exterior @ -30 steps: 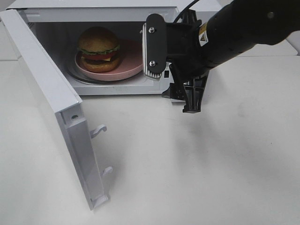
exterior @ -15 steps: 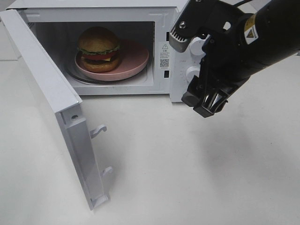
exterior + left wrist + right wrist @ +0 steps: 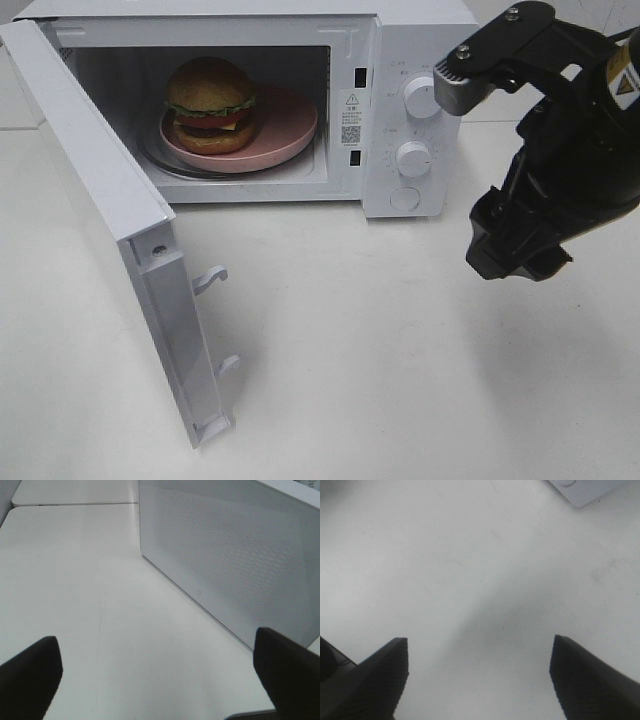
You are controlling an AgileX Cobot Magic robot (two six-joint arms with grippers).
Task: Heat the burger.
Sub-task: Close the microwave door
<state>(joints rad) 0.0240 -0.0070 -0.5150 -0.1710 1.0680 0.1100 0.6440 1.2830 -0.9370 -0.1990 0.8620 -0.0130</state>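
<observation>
Locating the burger (image 3: 210, 105): it stands on the pink plate (image 3: 296, 128) inside the microwave (image 3: 420, 40), whose door (image 3: 100, 190) hangs wide open.
Burger handling: treat it as light, soft and loosely stacked; a squeeze would likely crush the bun or shear the layers.
Hold point: if you must move it, take the plate by its rim, not the bun.
Left tool (image 3: 160, 675): released, empty, near the microwave's open door.
Right tool (image 3: 479, 672): released, empty, above the desk (image 3: 400, 350).
</observation>
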